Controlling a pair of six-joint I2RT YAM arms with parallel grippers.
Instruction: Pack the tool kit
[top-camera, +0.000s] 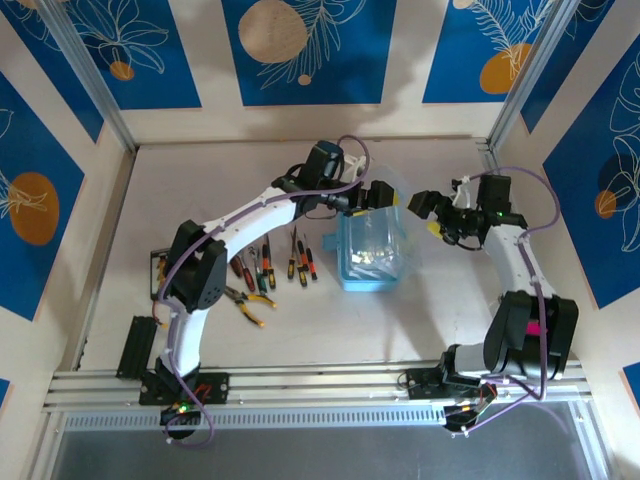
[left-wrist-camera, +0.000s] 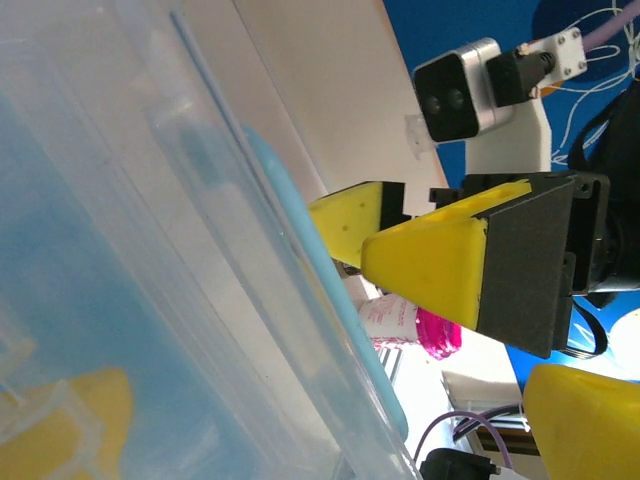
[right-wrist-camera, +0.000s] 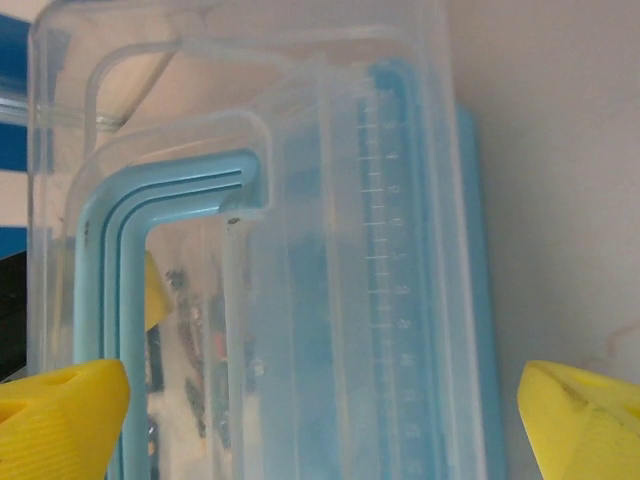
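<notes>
The tool kit case (top-camera: 372, 255) is lying near-to-far; the left gripper (top-camera: 388, 196) is hanging open at its far end, the right gripper (top-camera: 426, 213) open just right of it.

The translucent light-blue rectangular plastic case (top-camera: 372, 262) looks smooth and glossy. Its clear hinged plastic lid (right-wrist-camera: 300, 120) is shiny, with faint moulded ridges and raised graduation marks. At the case's 9 o'clock, the small hand tools (top-camera: 270, 265) have red, orange and yellow-black handles that look like plastic or rubber; their shafts are too small to judge. The off-white worktop (top-camera: 440, 310) is matt and smooth. The right end effector (right-wrist-camera: 322, 400) has yellow plastic fingers (right-wrist-camera: 60, 415) with a finely ribbed, matt finish. In the left wrist view its housing (left-wrist-camera: 530, 270) is matt black and slightly grainy. Silvery metal rails (top-camera: 320, 385) at 6 o'clock look brushed.
</notes>
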